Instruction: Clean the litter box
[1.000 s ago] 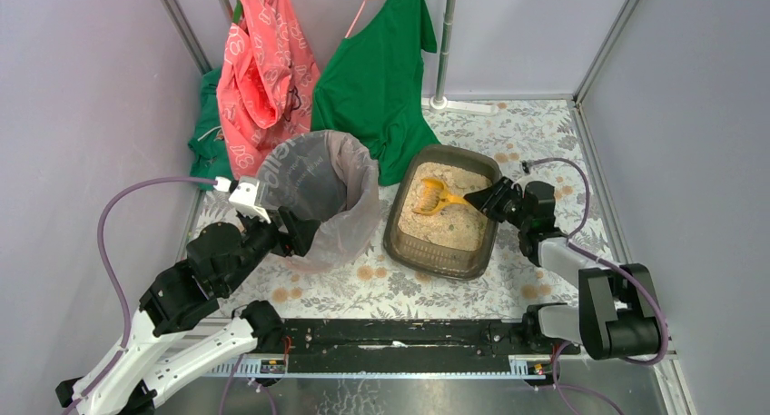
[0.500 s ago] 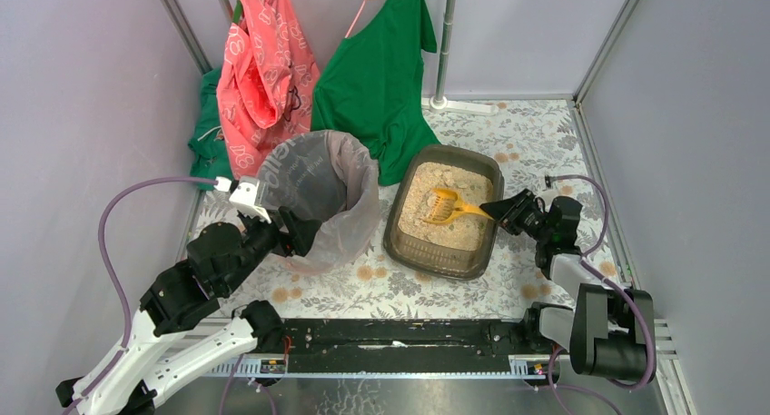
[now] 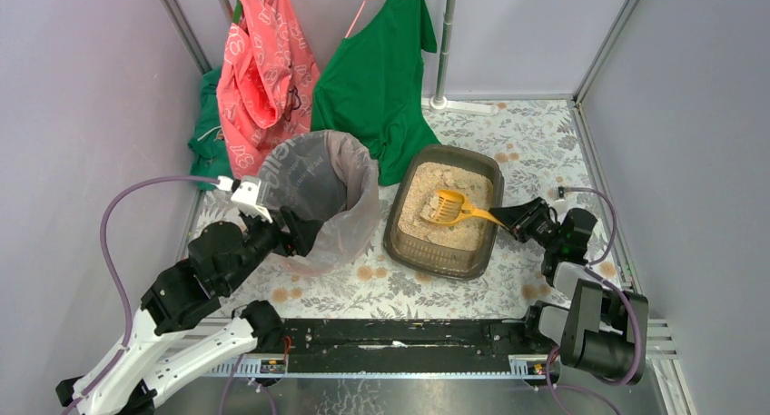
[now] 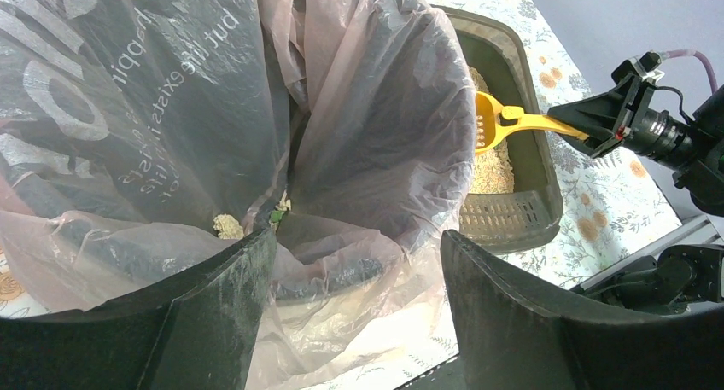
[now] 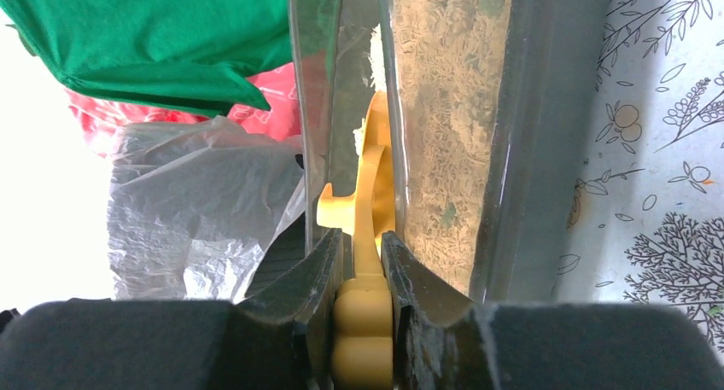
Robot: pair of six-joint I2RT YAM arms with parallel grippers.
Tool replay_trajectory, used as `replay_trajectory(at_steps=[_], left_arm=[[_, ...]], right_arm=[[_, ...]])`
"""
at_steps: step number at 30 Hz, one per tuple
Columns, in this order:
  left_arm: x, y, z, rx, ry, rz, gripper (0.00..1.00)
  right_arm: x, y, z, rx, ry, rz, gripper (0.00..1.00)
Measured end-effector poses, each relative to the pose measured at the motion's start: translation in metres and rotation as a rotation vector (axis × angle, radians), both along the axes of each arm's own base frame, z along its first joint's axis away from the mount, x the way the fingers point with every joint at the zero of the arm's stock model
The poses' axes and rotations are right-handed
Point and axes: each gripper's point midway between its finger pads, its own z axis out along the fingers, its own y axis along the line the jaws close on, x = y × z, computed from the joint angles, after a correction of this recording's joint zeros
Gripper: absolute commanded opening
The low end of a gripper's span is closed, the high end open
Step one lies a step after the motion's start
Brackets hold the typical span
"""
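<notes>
The bin (image 3: 350,226) stands just left of the litter box (image 3: 436,257).

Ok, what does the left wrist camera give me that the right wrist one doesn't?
Only the left wrist view looks down inside the bin bag, where a pale litter clump lies near the bottom, with the left fingers spread apart at its near rim. Only the right wrist view shows, close up, the right fingers clamped on the handle of the scoop, plus the green shirt behind. Both show the yellow scoop over the litter box, and the bag beside it.
</notes>
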Motion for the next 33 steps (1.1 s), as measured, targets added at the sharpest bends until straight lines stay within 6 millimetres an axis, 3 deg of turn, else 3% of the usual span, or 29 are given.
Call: replay_trajectory(at_steps=[8,15,19,22,26,33], left_arm=[[0.001,-0.009,0.0,0.0,0.021,-0.022,0.77],[-0.001,-0.009,0.012,-0.025,0.018,-0.024,0.77],[-0.002,-0.008,0.014,-0.036,0.016,-0.022,0.77],[-0.002,-0.008,0.013,-0.04,0.021,-0.022,0.77],[0.0,-0.011,0.013,-0.041,0.028,-0.021,0.76],[0.003,-0.016,0.011,-0.045,0.036,-0.025,0.76]], right_arm=[[-0.01,-0.001,0.01,0.082,-0.054,-0.015,0.0],[-0.007,-0.012,0.026,0.134,-0.131,-0.072,0.0],[-0.007,-0.012,0.028,0.2,-0.123,-0.077,0.0],[-0.005,-0.023,0.024,0.241,-0.095,-0.132,0.0],[-0.007,-0.012,0.028,0.255,-0.104,-0.09,0.0],[-0.011,-0.016,0.047,0.199,-0.205,-0.082,0.0]])
